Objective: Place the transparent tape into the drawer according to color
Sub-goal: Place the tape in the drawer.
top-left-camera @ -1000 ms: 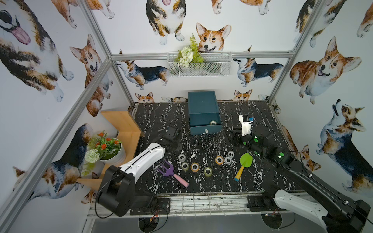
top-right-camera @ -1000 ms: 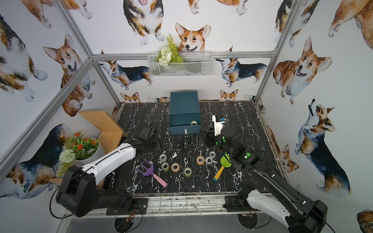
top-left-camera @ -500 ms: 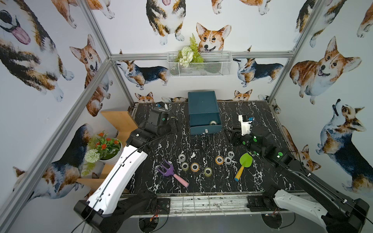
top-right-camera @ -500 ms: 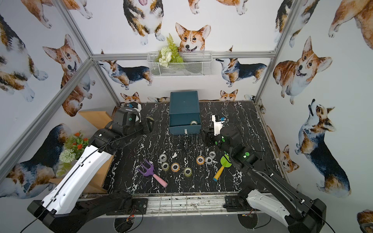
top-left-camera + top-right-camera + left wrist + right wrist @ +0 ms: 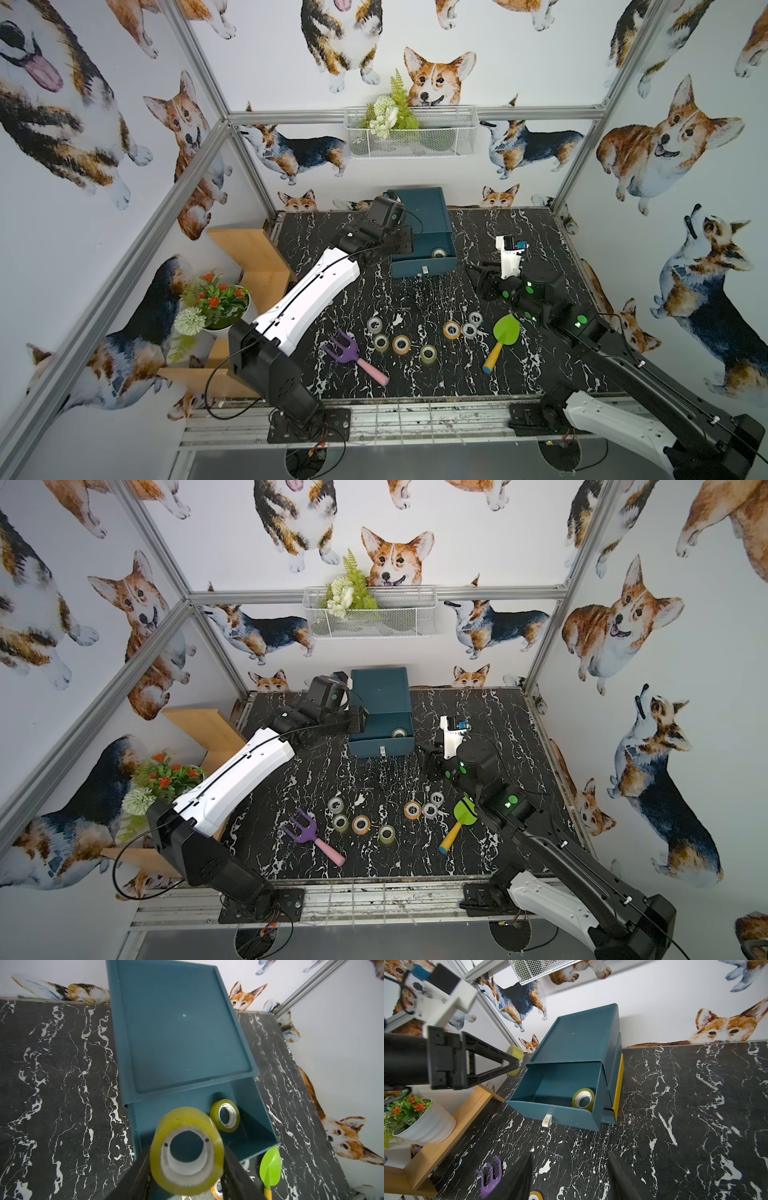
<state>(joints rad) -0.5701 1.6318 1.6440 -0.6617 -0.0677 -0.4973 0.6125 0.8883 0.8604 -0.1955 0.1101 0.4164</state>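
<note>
Marble table [image 5: 457, 386]; left claw [image 5: 187, 1167] pinches translucent yellow-green, white-cored tape roll [image 5: 182, 1118].

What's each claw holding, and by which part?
Left claw pinches a yellow-green tape roll across its outer curved sides; right claw is open, holding nothing.

Open drawer [image 5: 556, 1084] offers free room above; one tape roll [image 5: 579, 1093] occupies its corner.

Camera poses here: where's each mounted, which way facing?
Top views: stereo head high over the front edge, looking down on the table; left arm and right arm show.
Left wrist: at the open drawer, looking down into it; left gripper shut on the held yellow-green roll.
Right wrist: low over the table, facing the drawer front; open right gripper.
Shared: both wrist views show the second yellow-green roll inside the drawer.
</note>
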